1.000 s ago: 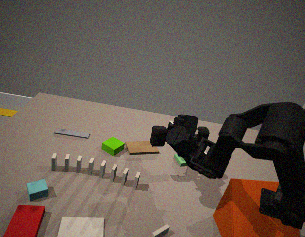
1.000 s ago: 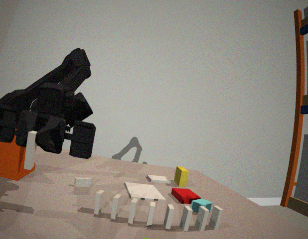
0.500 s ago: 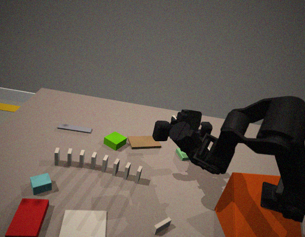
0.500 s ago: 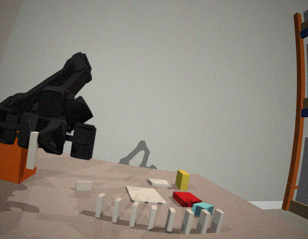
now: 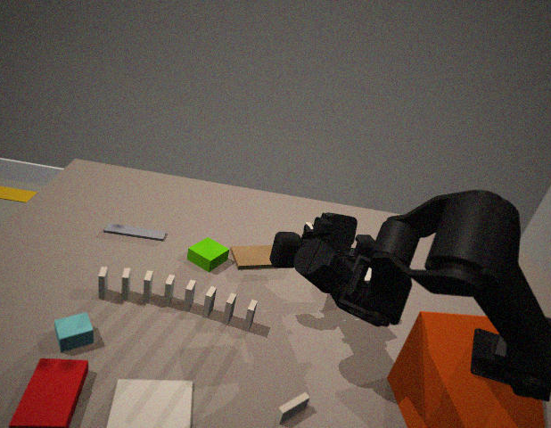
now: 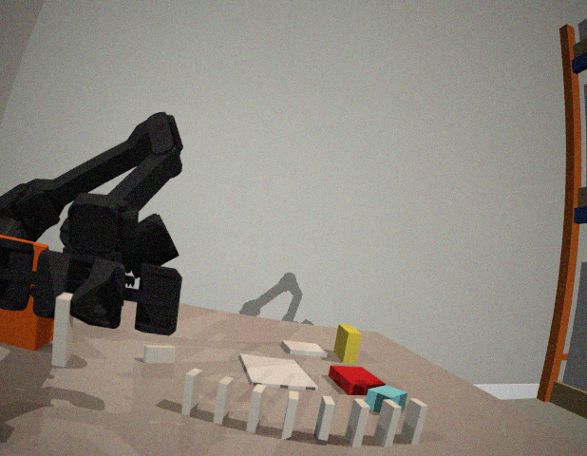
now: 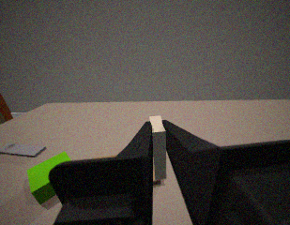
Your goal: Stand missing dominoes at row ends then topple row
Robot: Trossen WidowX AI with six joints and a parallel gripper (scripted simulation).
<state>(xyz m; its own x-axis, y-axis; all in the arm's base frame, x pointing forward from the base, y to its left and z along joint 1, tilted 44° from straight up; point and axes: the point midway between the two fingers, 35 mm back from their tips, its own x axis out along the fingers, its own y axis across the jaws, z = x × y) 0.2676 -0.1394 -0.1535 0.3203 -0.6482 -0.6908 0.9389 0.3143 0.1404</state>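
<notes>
Between the near end of the standing row (image 5: 210,301) (image 6: 291,414) and the orange block (image 5: 444,364) (image 6: 26,326) runs an open lane — the loose domino (image 5: 294,407) (image 6: 159,353) lies low beside it. Beyond the row, the green block (image 5: 208,253) (image 7: 47,177) and tan slab (image 5: 251,256) obstruct passage; the teal block (image 5: 74,332) (image 6: 386,397) crowds the other side.

top: high, looks down across table (image 5: 174,193) | exterior: low beside domino row (image 6: 325,419), faces wall | wrist: close behind fingertips | top and exterior share row
</notes>
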